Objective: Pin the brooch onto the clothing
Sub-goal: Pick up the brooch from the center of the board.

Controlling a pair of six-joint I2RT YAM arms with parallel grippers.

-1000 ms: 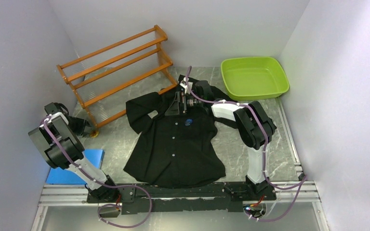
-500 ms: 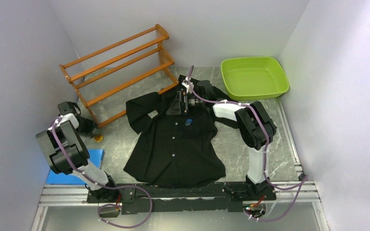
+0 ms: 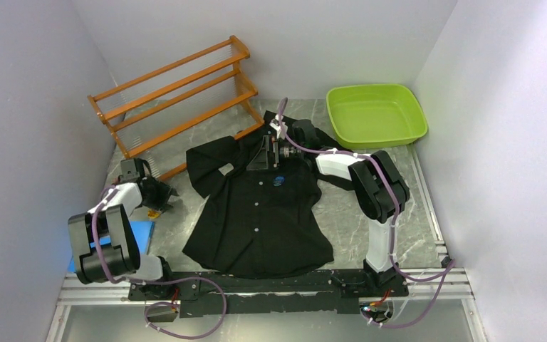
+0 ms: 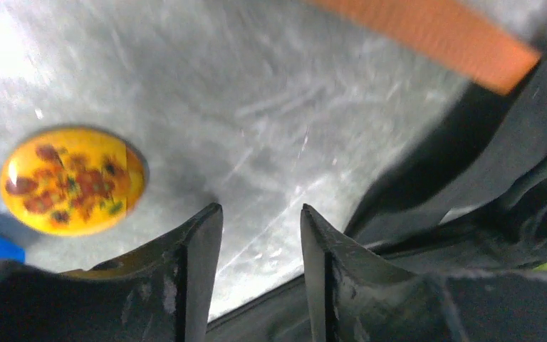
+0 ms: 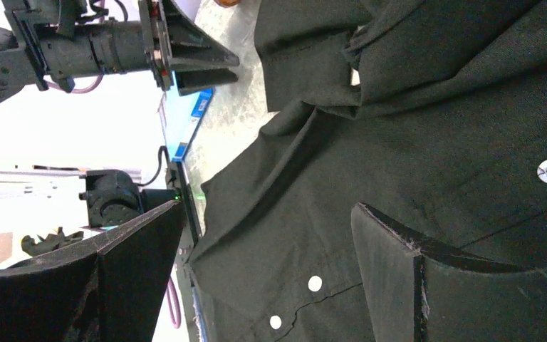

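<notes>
A yellow oval brooch (image 3: 154,211) (image 4: 71,182) with reddish flecks lies on the grey table, left of the clothing. The clothing is a black button-up shirt (image 3: 256,214) (image 5: 413,128) spread flat. My left gripper (image 3: 165,195) (image 4: 260,214) hovers low just right of the brooch. It is open, with only bare table between its fingers. My right gripper (image 3: 260,153) (image 5: 267,206) stands wide open over the shirt's collar and chest, holding nothing. A small blue round mark (image 3: 278,179) shows on the shirt's chest.
An orange wooden rack (image 3: 174,100) stands at the back left, one leg (image 4: 434,32) close above my left gripper. A blue pad (image 3: 124,239) lies near the left arm's base. A green tub (image 3: 375,114) sits at the back right.
My left arm has swung right and forward from beside the rack's foot, down to the brooch. The brooch seems to have shifted slightly right. The right arm has not moved.
</notes>
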